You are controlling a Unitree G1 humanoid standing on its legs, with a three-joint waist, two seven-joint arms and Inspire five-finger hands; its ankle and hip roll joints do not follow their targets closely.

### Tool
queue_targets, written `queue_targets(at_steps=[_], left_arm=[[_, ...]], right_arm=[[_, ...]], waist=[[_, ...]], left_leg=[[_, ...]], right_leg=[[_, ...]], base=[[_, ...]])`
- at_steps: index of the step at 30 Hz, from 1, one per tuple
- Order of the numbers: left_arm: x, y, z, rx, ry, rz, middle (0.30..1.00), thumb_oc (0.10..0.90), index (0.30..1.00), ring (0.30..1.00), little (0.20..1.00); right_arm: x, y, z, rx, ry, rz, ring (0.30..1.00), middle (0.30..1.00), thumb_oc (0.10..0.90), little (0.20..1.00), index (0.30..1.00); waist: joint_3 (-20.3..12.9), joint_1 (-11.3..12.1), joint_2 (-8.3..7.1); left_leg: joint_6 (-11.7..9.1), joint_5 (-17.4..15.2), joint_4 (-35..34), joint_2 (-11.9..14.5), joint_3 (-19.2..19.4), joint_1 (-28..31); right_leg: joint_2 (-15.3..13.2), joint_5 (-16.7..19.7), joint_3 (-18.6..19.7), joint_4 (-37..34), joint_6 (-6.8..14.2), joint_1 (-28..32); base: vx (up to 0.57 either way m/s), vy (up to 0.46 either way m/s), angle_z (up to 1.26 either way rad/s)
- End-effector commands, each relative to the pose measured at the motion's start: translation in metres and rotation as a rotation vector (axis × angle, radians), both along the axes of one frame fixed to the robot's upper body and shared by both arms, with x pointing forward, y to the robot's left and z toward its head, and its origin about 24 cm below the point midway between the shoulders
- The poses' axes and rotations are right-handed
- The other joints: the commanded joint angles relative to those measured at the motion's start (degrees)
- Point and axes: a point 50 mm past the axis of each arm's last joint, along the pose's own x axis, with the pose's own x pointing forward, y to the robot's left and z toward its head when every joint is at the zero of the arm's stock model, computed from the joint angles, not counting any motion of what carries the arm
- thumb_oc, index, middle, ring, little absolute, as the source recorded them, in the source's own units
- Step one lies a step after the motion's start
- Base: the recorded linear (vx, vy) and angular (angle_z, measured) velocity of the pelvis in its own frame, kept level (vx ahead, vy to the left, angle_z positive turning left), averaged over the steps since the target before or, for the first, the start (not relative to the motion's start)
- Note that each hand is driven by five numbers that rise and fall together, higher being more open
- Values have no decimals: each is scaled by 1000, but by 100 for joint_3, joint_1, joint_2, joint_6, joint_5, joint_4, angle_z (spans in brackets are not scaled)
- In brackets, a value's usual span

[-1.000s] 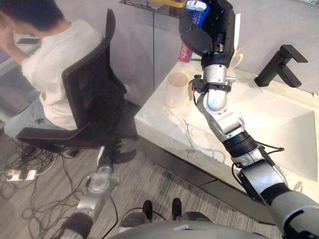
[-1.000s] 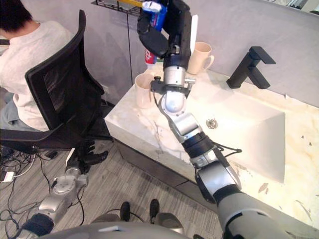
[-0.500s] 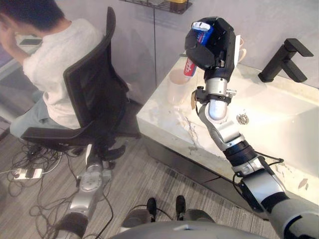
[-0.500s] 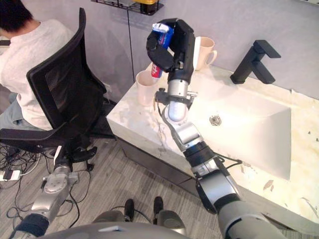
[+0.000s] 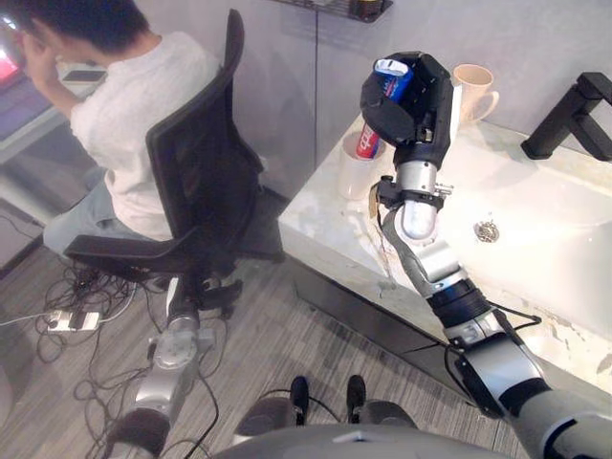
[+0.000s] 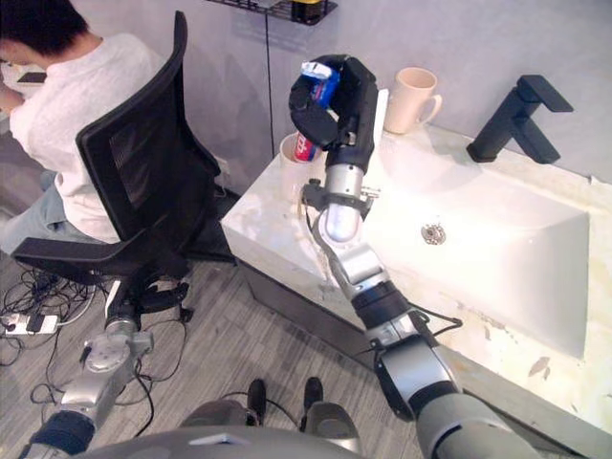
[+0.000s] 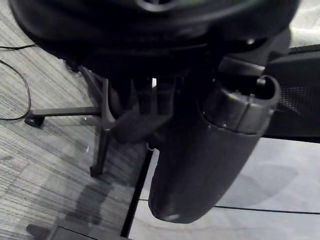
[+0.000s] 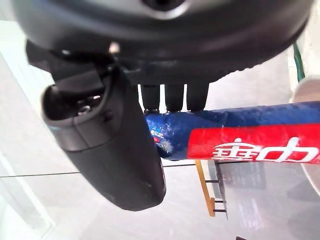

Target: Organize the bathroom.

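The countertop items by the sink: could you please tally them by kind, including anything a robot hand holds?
Cups: 2, a translucent cup at the counter's corner and a cream mug near the wall.
Toothpaste tubes: 1, a blue and red tube gripped in the right robot hand, its lower end at the translucent cup.
Faucets: 1, black faucet.
Other items: 1, a thin green item by the wall.
Total: 5.

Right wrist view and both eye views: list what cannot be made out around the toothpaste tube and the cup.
- Toothpaste tube: its far end is cut off by the right wrist view's edge; in the eye views the right hand covers its middle.
- Cup at the counter's corner: its inside is hidden by the tube and hand.
- Left hand: its fingers sit in shadow against the office chair, unreadable.
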Motion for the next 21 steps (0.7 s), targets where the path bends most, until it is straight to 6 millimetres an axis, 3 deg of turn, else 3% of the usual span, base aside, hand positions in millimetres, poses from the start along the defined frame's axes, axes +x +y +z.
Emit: queue_targets(at_steps=[1, 4, 5, 6, 7, 21], left_arm=[[9, 0, 23, 84, -144, -82, 900, 800, 900, 900, 900], [9, 0, 24, 84, -148, -80, 900, 800, 900, 900, 900], [10, 0, 25, 84, -154, -79, 900, 800, 900, 900, 900], [11, 0, 25, 86, -158, -78, 900, 800, 900, 900, 900], [12, -1, 26, 89, -162, -78, 900, 800, 900, 900, 900], [10, -5, 27, 90, -144, -101, 900, 800, 900, 900, 900]], right_arm=[[-10, -4, 59, 35, -329, 4, 300, 300, 400, 300, 300], [-9, -5, 59, 30, -324, 5, 300, 300, 400, 300, 300], [-8, -5, 59, 31, -319, 7, 507, 507, 538, 507, 507], [-8, -5, 59, 32, -315, 7, 507, 507, 538, 507, 507], [-7, -5, 58, 32, -310, 5, 900, 900, 800, 900, 900], [0, -8, 31, -3, -164, -8, 900, 900, 800, 900, 900]], waist=[[-177, 228, 31], [-97, 234, 46], [-61, 231, 59], [-38, 225, 68], [-14, 219, 79], [-137, 109, 29]], left_leg=[[58, -140, -78, -7, 617, 180], [62, -158, -19, -27, 654, 108], [61, -158, 1, -36, 665, 70], [61, -158, 0, -35, 674, 59], [62, -154, 1, -36, 684, 43], [42, -118, -192, 13, 652, 319]], right_leg=[[-458, -947, -101, 1323, 683, -416], [-502, -922, -135, 1326, 684, -461], [-514, -904, -140, 1321, 686, -488], [-518, -896, -139, 1322, 688, -504], [-522, -882, -133, 1317, 695, -521], [-490, -873, -20, 1213, 738, -319]], base=[[-15, 36, 9], [-37, 43, 4], [-84, 49, 2], [-85, 42, 3], [-78, 38, 1], [-18, 11, -2]])
